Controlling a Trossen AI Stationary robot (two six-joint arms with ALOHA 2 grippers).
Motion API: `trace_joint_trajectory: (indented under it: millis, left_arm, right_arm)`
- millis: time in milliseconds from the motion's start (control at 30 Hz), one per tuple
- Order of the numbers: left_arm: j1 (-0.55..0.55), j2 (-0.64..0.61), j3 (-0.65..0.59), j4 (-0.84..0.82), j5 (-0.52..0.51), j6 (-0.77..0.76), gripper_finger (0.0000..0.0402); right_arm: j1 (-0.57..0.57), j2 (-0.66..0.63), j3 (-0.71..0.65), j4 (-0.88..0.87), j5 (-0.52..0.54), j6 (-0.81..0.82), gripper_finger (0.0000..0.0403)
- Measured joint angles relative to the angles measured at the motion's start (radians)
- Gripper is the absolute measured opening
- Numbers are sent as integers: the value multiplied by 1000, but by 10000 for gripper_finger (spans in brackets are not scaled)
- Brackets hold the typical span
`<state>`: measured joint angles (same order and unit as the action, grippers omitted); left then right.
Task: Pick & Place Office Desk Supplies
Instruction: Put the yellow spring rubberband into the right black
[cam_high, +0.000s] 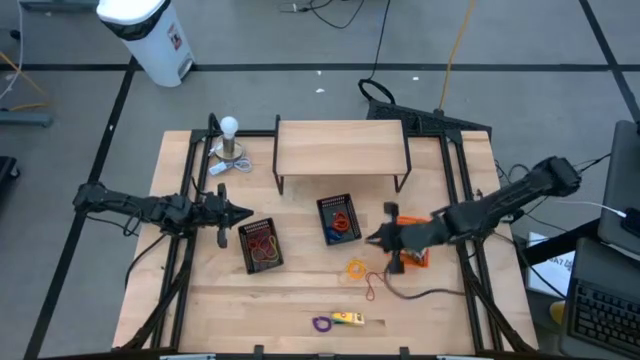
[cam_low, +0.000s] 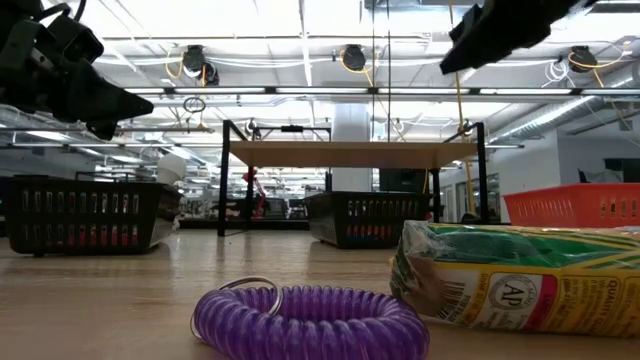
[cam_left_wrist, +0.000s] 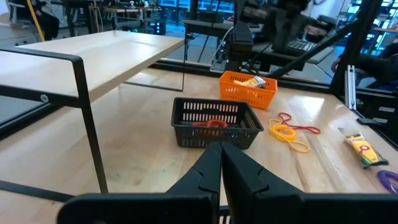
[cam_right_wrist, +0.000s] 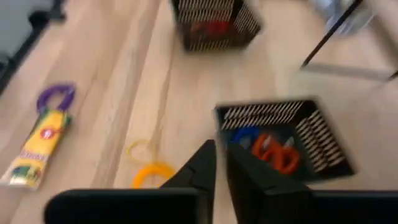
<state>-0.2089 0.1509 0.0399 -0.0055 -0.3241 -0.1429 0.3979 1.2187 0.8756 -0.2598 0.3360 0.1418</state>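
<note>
A purple coil loop (cam_high: 321, 323) and a yellow crayon packet (cam_high: 348, 319) lie side by side at the table's near edge. A yellow loop (cam_high: 356, 268) and a red loop (cam_high: 372, 288) lie flat on the wood. One black basket (cam_high: 338, 218) holds orange and blue items; another (cam_high: 262, 245) holds loops. My right gripper (cam_high: 372, 238) hovers above the table between the middle basket and the yellow loop, slanting down, a narrow gap between its fingers (cam_right_wrist: 221, 149), with nothing in it. My left gripper (cam_high: 240, 212) waits shut (cam_left_wrist: 221, 146) at the left, in the air.
An orange basket (cam_high: 410, 255) sits under my right arm. A wooden riser shelf (cam_high: 342, 150) on black legs stands at the back. A white ball-topped stand (cam_high: 230, 140) is at the far left. Bare wood lies between the baskets and the near edge.
</note>
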Motion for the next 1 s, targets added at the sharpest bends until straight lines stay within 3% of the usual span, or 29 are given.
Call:
trace_joint_trajectory:
  millis: [133,367,633,1000]
  left_arm:
    - [0,0,0,0,0,-3,17]
    - [0,0,0,5,0,-18,17]
    - [0,0,1,0,0,-41,17]
    - [0,0,2,1,0,-53,17]
  right_arm:
    - [29,138,51,-51,-4,78,80]
    - [70,305,93,-42,-105,85,147]
    - [137,435,98,84,-155,12,141]
    - [132,557,98,126,-98,-15,126]
